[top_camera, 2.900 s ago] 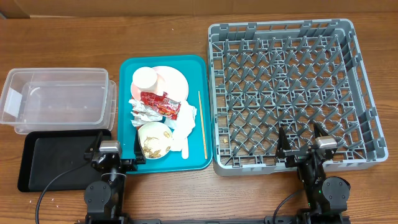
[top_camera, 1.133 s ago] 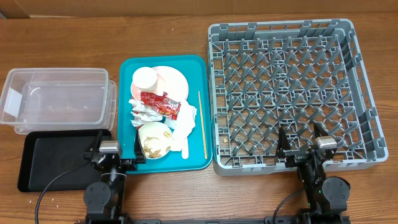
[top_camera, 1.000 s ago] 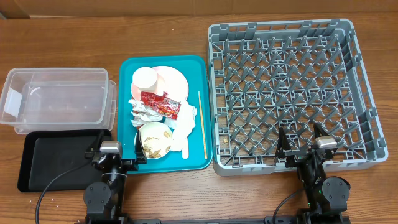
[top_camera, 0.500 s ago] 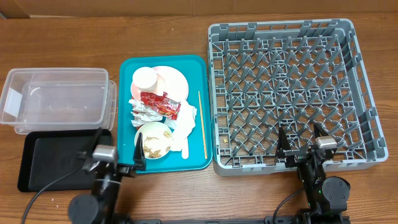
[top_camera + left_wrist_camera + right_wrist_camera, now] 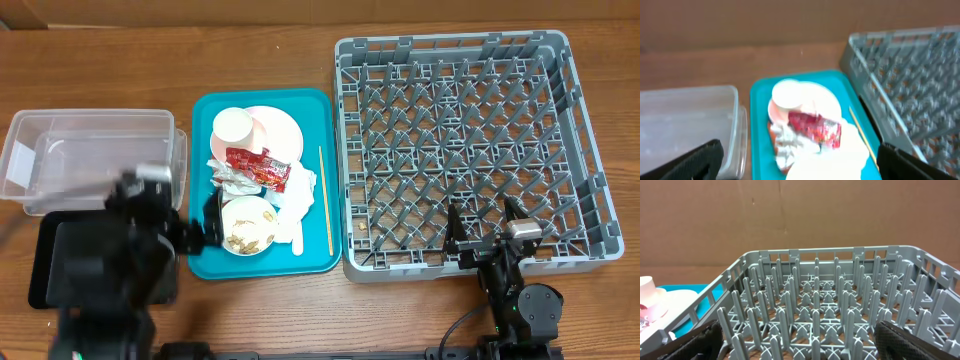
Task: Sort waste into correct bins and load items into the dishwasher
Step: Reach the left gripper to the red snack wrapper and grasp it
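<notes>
You won't find any text, number or brand you can read here. The red shiny wrapper [image 5: 258, 168] shows pale marks that may be print, but they are too small in the overhead view and too blurred in the left wrist view [image 5: 815, 127].

The square grey peg rack [image 5: 347, 150] fills the desk's right half. By the left edge sits the clear tub [image 5: 60, 150], upright, with the flat black tray [image 5: 45, 270] just in front of it, at the near-left corner. Mid-desk, a white cup [image 5: 232, 125] sits on the pink plate [image 5: 283, 130]. The red wrapper [image 5: 258, 167] lies over crumpled napkins [image 5: 228, 182]. Nearer the front edge the patterned bowl [image 5: 248, 226] sits upright, and the chopstick [image 5: 325, 200] lies alongside the rack.
</notes>
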Robot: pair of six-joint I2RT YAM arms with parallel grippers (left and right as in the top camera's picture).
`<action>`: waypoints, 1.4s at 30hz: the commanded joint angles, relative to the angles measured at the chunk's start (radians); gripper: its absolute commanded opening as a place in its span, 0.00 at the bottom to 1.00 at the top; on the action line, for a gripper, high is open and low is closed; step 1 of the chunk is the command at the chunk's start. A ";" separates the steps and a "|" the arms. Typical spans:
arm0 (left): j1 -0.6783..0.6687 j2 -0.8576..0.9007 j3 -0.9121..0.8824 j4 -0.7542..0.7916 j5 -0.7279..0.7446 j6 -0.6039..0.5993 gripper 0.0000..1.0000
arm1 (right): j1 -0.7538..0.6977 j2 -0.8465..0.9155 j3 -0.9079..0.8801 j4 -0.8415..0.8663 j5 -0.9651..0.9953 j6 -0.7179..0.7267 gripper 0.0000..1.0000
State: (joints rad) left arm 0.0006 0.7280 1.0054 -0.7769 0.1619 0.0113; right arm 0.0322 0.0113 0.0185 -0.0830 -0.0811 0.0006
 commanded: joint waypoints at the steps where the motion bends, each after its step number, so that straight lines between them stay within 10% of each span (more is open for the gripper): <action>1: 0.005 0.204 0.250 -0.143 0.051 0.037 1.00 | -0.003 -0.008 -0.011 0.006 0.001 0.004 1.00; 15: 0.005 0.650 0.363 -0.281 0.172 -0.005 1.00 | -0.003 -0.008 -0.011 0.006 0.001 0.004 1.00; 20: 0.005 0.837 0.363 -0.259 0.068 0.053 0.68 | -0.003 -0.008 -0.011 0.006 0.001 0.004 1.00; 26: 0.005 1.013 0.363 -0.172 0.063 0.057 0.61 | -0.003 -0.008 -0.011 0.006 0.001 0.004 1.00; 42: -0.029 1.125 0.363 -0.034 0.064 0.076 0.58 | -0.003 -0.008 -0.011 0.006 0.001 0.004 1.00</action>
State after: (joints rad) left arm -0.0048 1.8393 1.3697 -0.8185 0.2298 0.0608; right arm 0.0326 0.0109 0.0185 -0.0822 -0.0814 0.0002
